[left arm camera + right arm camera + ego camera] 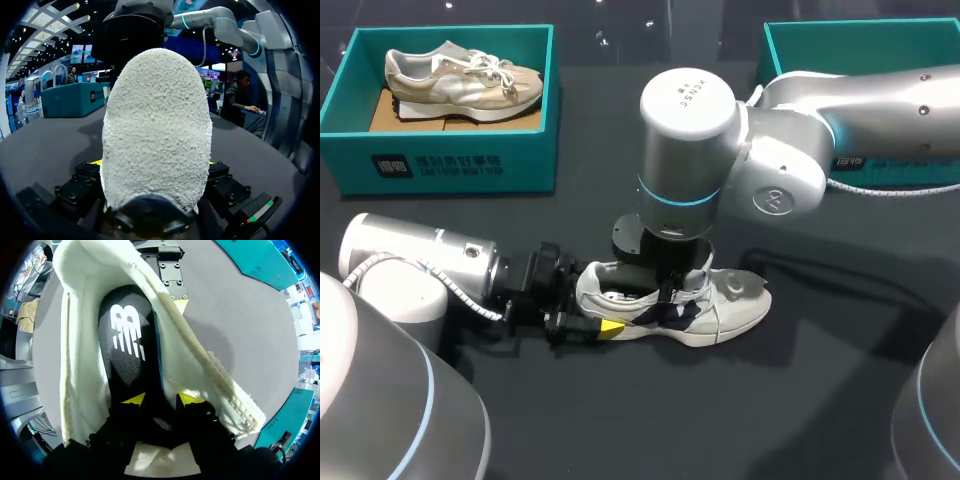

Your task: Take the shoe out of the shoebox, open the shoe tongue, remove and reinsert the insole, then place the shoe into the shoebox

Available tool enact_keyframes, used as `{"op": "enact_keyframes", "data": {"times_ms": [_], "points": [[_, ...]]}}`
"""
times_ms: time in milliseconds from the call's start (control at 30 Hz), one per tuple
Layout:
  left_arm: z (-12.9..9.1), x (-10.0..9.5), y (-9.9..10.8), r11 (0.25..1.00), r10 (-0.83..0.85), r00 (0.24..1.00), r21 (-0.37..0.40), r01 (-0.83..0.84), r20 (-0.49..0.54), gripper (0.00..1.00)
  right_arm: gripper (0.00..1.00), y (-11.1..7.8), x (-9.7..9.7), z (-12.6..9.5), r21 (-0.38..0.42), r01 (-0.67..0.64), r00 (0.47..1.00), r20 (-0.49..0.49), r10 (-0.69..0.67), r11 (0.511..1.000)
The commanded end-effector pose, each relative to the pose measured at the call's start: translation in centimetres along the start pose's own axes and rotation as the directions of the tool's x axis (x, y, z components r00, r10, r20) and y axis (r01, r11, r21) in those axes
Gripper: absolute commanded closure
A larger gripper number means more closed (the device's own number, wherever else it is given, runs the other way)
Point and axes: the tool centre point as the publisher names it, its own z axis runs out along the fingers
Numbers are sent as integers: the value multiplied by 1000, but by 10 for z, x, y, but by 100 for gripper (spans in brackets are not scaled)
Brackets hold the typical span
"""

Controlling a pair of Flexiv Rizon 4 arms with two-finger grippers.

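Left wrist view is filled by the heel of the white shoe (pixel 155 130), with the left gripper (pixel 156 164) clenched on it from both sides, only slivers of its yellow tips showing. The shoe lies on its sole about the middle of the table (pixel 790 400), well apart from the teal shoebox (pixel 450 165) at the far left corner, which holds another shoe (pixel 460 75). The right gripper (pixel 161 400) comes down from above into the shoe's opening, its yellow tips on the black insole (pixel 127 340); whether they pinch it or merely rest against it I cannot tell. The main risk is that the insole buckles or jams: if the fingers push or pull it off-line, its edge may catch on the inner wall and fold instead of sliding flat. A hard pull could also drag the whole shoe out of the left grip, since only the rounded, soft heel is held. The loose laces (pixel 705 300) near the right fingers might snag as that arm lifts away.
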Motion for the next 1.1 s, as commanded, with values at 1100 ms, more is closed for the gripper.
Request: {"op": "enact_keyframes", "data": {"times_ms": [1100], "points": [[0, 1, 0, 1000, 1, 1000, -1, -1, -1, 100, 100, -14, 35, -16, -181, 96, 992, 97, -79, 979]]}}
